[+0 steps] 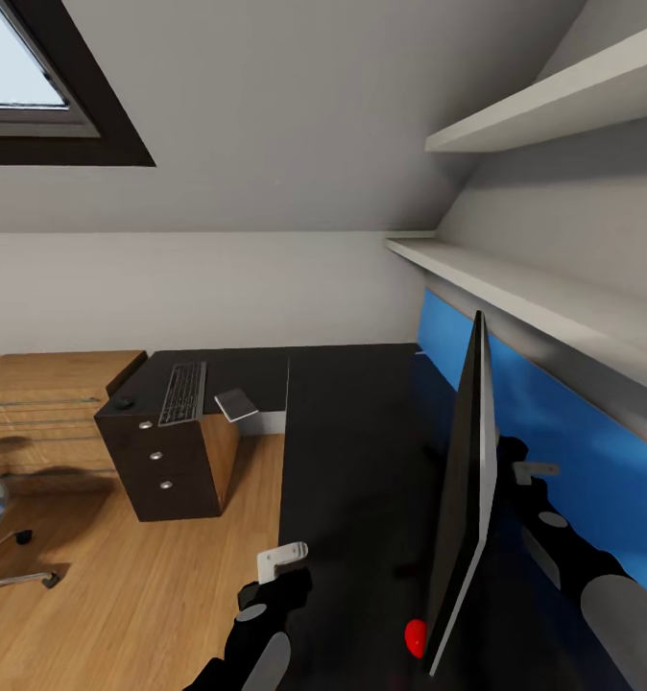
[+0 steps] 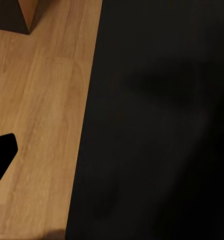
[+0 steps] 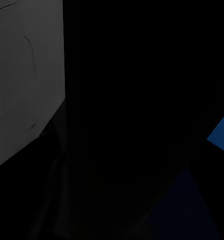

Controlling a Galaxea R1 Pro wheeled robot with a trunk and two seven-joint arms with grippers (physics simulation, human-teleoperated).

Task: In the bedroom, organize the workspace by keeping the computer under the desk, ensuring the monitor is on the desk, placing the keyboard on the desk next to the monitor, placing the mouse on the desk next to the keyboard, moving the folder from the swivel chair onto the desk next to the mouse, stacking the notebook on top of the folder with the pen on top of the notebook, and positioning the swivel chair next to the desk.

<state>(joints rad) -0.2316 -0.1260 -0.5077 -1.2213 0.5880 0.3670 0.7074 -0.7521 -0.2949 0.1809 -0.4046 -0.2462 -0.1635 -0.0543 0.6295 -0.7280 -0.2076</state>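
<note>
Black L-shaped table (image 1: 352, 432) with blue back panel. Thin flat monitor (image 1: 466, 480) upright, edge-on, near the panel. Far wing: grey dark-keyed keyboard (image 1: 183, 392), small dark mouse (image 1: 124, 402) beside it, pale flat notebook (image 1: 236, 404).

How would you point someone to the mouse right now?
Follow the black L-shaped desk to its far wing above the drawers with silver knobs. The mouse is the small dark rounded lump left of the slim grey keyboard, near the desk's outer corner.

Open desk (image 1: 352, 451) (monitor (image 1: 466, 480) rightward)
</note>
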